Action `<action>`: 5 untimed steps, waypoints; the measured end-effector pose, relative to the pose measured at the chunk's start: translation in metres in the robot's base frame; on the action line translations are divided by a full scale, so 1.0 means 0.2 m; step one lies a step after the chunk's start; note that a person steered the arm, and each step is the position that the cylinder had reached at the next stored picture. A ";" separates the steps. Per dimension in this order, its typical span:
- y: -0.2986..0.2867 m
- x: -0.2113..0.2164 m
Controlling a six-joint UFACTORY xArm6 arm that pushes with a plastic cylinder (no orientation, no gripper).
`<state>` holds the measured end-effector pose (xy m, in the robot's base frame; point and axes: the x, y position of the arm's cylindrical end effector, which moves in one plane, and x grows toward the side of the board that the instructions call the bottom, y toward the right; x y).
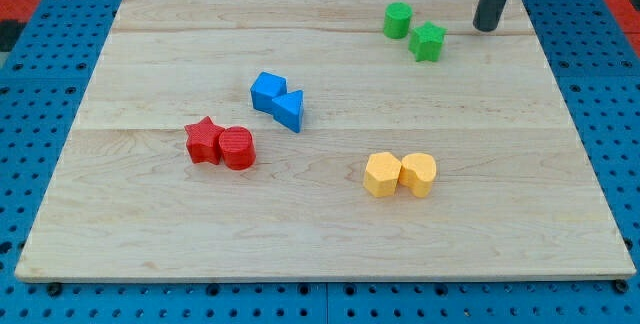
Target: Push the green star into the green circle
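While my tip rests on the wooden board near the view's top right corner, the green star lies just to its left, near but not touching it. The green circle sits just up and left of the star, with a narrow gap between them. I carry no claw, only a plain dark rod, so nothing is held. Near the board's middle a blue block touches a blue triangle. To the left a red star presses against a red cylinder. Toward the right a yellow hexagon touches a second yellow block.
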<state>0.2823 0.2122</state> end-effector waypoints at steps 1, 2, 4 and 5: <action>-0.20 0.01; -0.29 0.09; -0.40 0.34; -0.53 0.42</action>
<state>0.3660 0.1062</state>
